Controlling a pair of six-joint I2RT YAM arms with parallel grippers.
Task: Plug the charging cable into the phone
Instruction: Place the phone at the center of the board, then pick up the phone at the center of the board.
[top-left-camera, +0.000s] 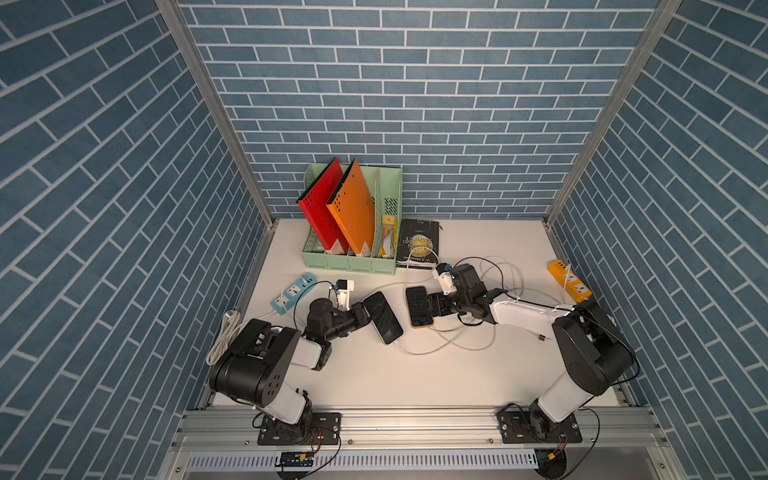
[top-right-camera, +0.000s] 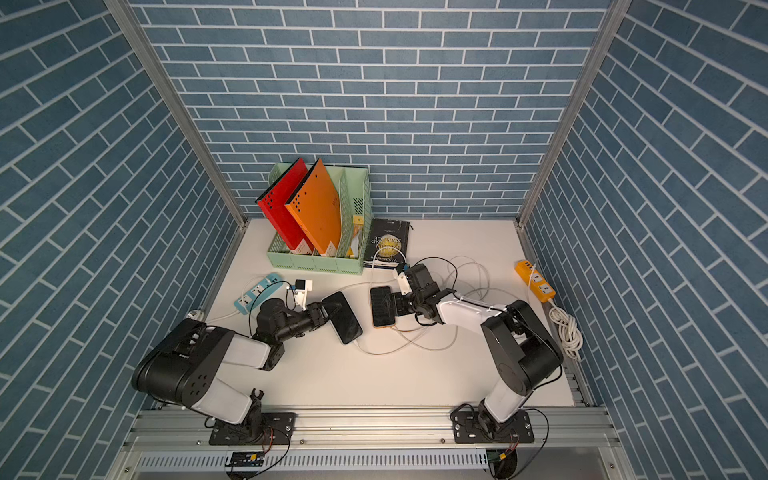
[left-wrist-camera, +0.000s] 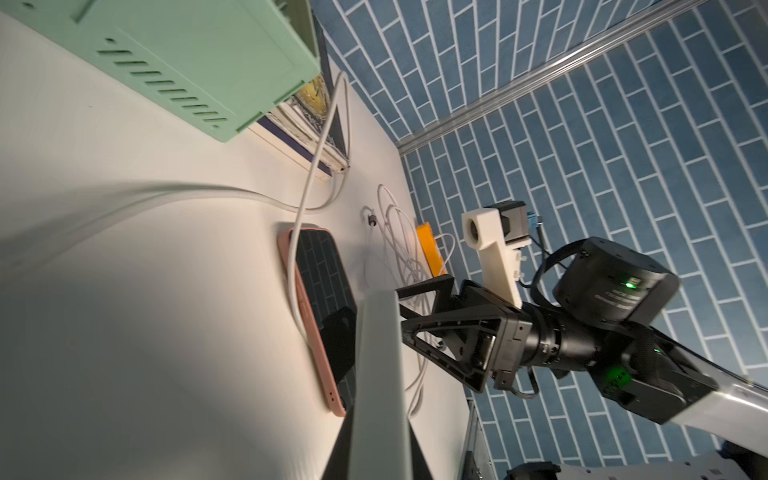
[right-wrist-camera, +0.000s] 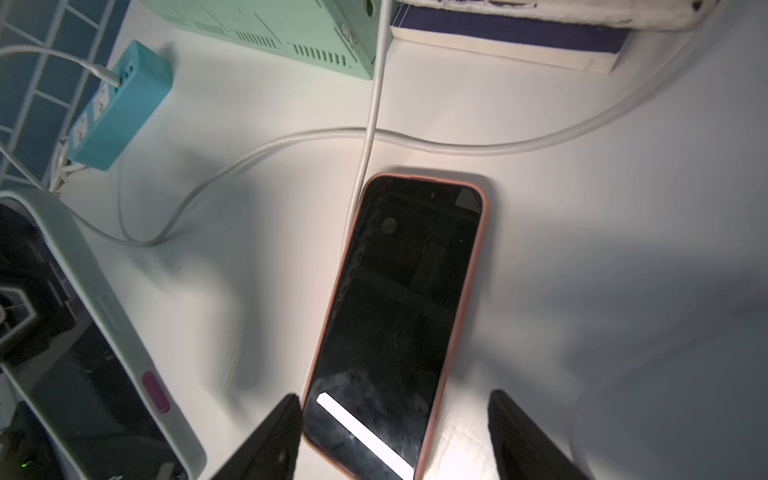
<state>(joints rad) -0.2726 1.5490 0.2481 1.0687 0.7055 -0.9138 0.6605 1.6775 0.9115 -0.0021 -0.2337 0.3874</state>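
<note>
Here, left tool (top-left-camera: 368, 316) clamping pale phone (top-left-camera: 387, 322), right tool (right-wrist-camera: 394, 397) splayed astride pink phone (right-wrist-camera: 407, 291)

we found the near white tabletop (top-left-camera: 395, 382) open; tangled white cables (top-left-camera: 417, 353) cluttered the middle, and a mint green plastic file rack (top-left-camera: 349, 264) walled the back.

- 2 phones: pink phone (top-left-camera: 419, 306), grey phone (top-left-camera: 386, 322)
- 2 strips: blue strip (top-left-camera: 291, 294), orange strip (top-left-camera: 569, 281)
- 2 folders: red folder (top-left-camera: 322, 208), orange folder (top-left-camera: 353, 208)
- 1 rack (top-left-camera: 349, 266)
- 2 books (top-left-camera: 417, 243)
- 2 arms: left arm (top-left-camera: 257, 361), right arm (top-left-camera: 523, 311)
- cables (right-wrist-camera: 457, 146): tangled, count unclear
</note>
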